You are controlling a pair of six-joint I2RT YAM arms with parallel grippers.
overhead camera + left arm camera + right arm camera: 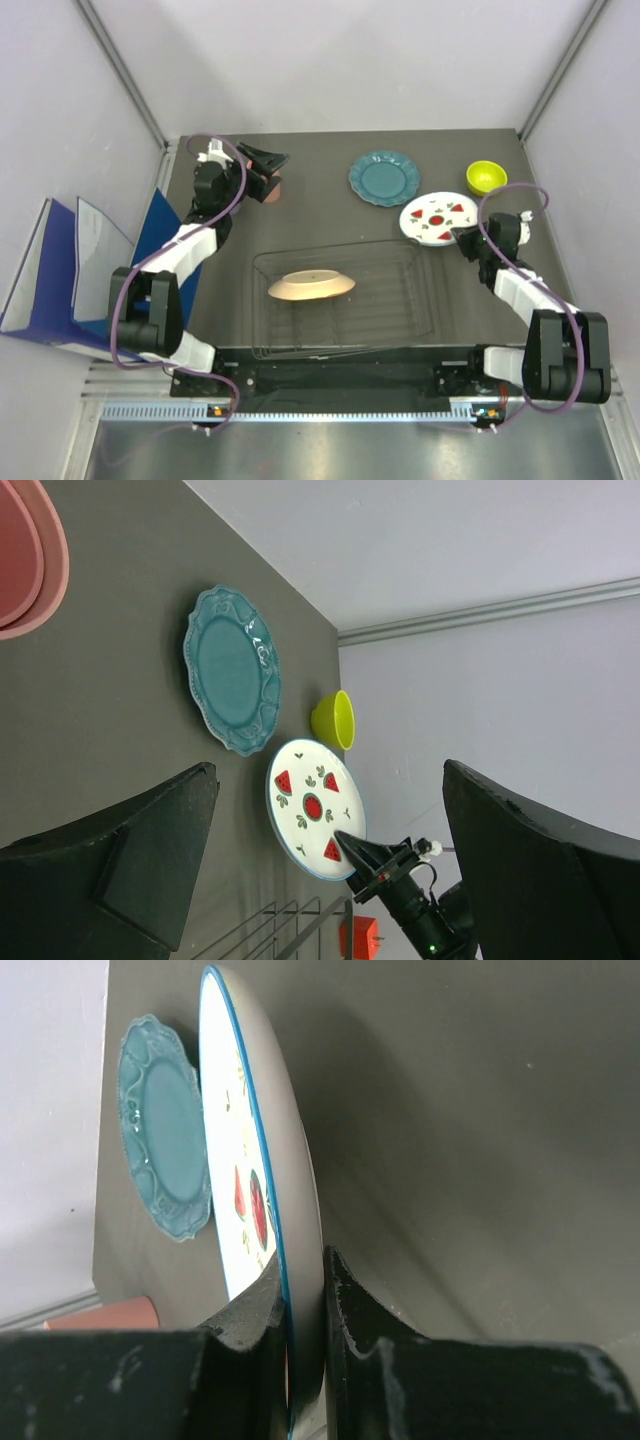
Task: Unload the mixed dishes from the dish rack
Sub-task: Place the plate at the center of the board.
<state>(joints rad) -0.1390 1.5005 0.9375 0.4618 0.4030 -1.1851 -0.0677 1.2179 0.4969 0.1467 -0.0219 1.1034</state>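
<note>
On the dark table (330, 215), the low dark wire dish rack (428, 292) sits near the arm bases. The only dish we see in it is the round peach plastic plate (311, 285), propped left of centre, its long axis across the rack. Beyond the rack lie the white plate with red watermelon marks (435, 217), the teal scalloped plate (384, 178) and the small yellow-green bowl (486, 177). The right fingers (360, 1310) are pinched on the white plate's near rim. The left fingers (150, 860) gape wide, empty, at the far left corner. We judge the free left arm better placed for the peach plate, which lies nearward and rightward of it.
</note>
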